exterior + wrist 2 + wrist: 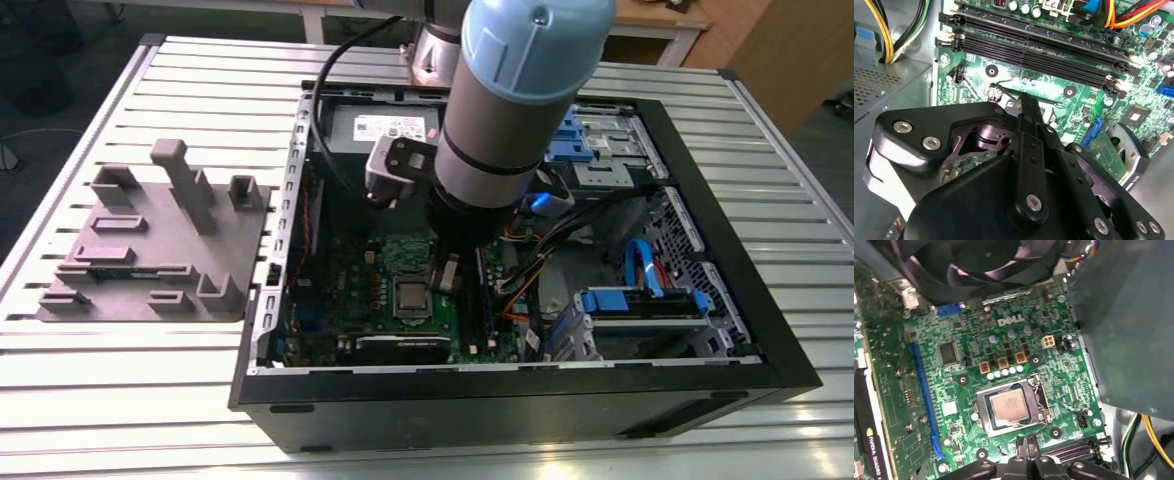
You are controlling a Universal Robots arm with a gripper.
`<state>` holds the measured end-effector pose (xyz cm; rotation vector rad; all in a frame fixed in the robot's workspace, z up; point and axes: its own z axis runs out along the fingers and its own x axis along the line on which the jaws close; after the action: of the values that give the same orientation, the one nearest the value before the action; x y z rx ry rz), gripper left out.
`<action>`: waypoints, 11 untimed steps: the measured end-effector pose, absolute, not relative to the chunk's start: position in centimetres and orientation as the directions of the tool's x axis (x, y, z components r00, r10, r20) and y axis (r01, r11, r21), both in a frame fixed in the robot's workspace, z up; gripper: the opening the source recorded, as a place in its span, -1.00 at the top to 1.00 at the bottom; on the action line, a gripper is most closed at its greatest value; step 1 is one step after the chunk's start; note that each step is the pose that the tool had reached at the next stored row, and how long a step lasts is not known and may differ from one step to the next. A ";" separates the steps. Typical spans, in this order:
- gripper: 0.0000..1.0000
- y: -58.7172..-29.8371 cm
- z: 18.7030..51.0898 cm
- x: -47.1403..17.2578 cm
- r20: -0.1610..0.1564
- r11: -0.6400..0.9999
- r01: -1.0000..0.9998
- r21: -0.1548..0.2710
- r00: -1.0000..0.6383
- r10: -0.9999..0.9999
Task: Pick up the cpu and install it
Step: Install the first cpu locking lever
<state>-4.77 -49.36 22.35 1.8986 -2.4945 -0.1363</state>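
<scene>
The cpu, a small square chip with a silver-grey top, lies flat inside the metal socket frame of the green motherboard. In the exterior view the cpu sits in the front left part of the open computer case. My gripper hangs just beside the socket, on the side of the memory slots, a little above the board. Its black fingers are shut together with nothing between them. In the second wrist view the gripper points down at the socket's edge and hides the chip.
The black case wall surrounds the board. Long black memory slots run next to the socket. A grey power supply, orange and yellow cables and blue drive brackets crowd the case. A grey fixture block stands on the slatted table.
</scene>
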 end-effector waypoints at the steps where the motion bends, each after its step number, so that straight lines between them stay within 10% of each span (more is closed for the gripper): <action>1: 0.80 -49.4 22.3 -4.8 -0.050 0.259 -0.963 0.071 -0.263 -0.964; 11: 0.80 -49.5 21.9 -4.8 -0.023 0.187 -0.980 0.066 -0.189 -0.982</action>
<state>-4.78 -49.47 21.94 1.9846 -2.4014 -0.1028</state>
